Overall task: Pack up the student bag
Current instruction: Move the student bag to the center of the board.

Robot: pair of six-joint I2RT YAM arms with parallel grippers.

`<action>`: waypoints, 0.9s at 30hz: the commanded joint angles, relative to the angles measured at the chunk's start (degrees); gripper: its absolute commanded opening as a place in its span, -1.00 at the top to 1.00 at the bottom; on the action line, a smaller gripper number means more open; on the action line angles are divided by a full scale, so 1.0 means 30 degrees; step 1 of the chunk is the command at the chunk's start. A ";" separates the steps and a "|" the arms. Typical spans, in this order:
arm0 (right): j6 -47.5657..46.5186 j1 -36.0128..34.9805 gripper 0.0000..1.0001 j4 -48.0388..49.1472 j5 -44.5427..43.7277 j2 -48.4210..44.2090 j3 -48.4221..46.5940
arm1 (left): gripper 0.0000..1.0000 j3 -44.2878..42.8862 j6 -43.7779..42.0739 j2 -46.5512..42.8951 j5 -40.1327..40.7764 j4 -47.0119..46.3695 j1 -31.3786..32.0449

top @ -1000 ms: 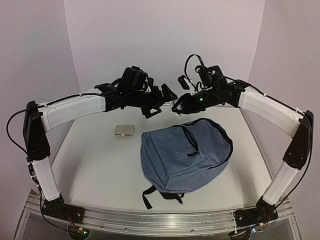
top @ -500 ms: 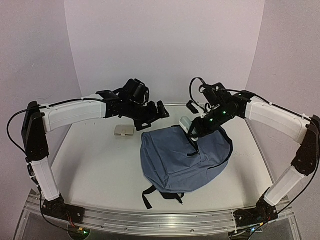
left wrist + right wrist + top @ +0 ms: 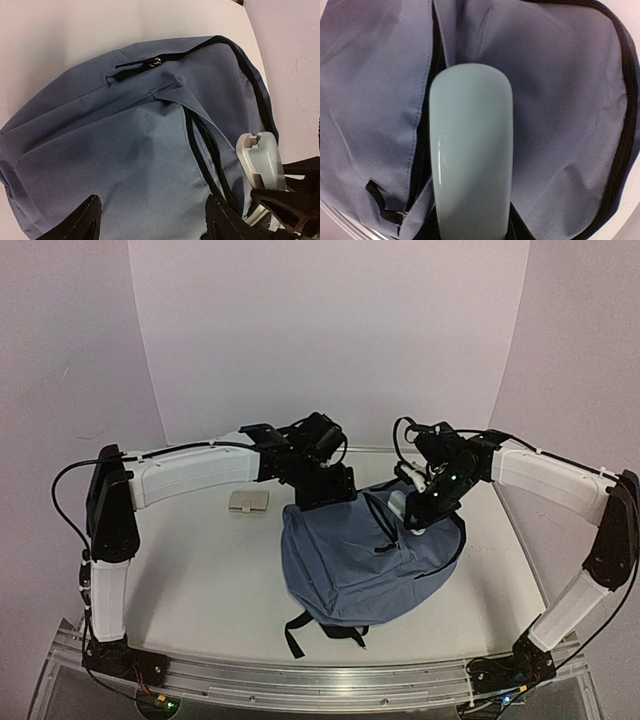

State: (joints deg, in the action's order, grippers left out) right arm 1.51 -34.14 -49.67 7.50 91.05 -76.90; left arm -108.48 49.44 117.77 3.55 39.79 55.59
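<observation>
The student bag (image 3: 370, 560), slate-blue with black straps, lies flat on the table. My left gripper (image 3: 325, 490) is low over its far left corner. In the left wrist view its fingertips (image 3: 76, 224) stand wide apart, open, with flat bag (image 3: 125, 150) fabric between them. My right gripper (image 3: 415, 508) is shut on a pale green case (image 3: 400, 502) at the bag's far end. Seen from the right wrist, the case (image 3: 470, 150) points along the gaping black zipper (image 3: 426, 125) and rests over the bag (image 3: 560, 100). The case (image 3: 261, 160) also shows in the left wrist view, beside the zipper (image 3: 202, 145).
A small beige flat object (image 3: 248, 501) lies on the white table (image 3: 180, 570) left of the bag. The bag's black straps (image 3: 320, 632) trail toward the near edge. White walls close the table in at the back and sides.
My left arm came down onto the bag's far corner, its jaws narrowing a little. The right gripper carried the case down from the air to the bag's zipper.
</observation>
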 commanded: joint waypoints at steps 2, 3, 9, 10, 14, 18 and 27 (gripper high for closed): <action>-0.0358 0.0072 1.00 -0.0346 -0.0398 -0.0920 -0.0036 | -0.35 -0.3493 -0.0658 0.2121 0.1163 0.1723 0.0539; -0.0358 0.0104 1.00 -0.0380 -0.0262 -0.0971 -0.0093 | -0.34 -0.4110 -0.0703 0.2498 0.1180 0.1957 0.0602; -0.0349 0.0388 1.00 -0.0496 0.0102 -0.1598 -0.0292 | -0.23 -0.8438 -0.0905 0.5673 0.1466 0.4205 0.0917; -0.0326 0.0504 1.00 -0.0496 0.0190 -0.1710 -0.0294 | -0.18 -0.9314 -0.0919 0.6145 0.1445 0.4699 0.0950; -0.0261 0.0890 1.00 -0.0539 0.0496 -0.2095 -0.0281 | -0.13 -1.0790 -0.0985 0.7438 0.1403 0.5765 0.1160; -0.0241 0.1145 1.00 -0.0582 0.0802 -0.2370 -0.0227 | -0.20 -1.0903 -0.1107 0.7847 0.1673 0.6068 0.1215; -0.0346 0.1267 1.00 -0.0570 0.2238 -0.2420 0.0595 | -0.34 -1.0284 -0.1481 0.8112 0.2557 0.7592 0.1233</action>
State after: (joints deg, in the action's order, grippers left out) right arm 0.97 -30.50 -51.55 10.98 85.90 -76.65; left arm -140.90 45.34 141.60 8.52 56.12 59.19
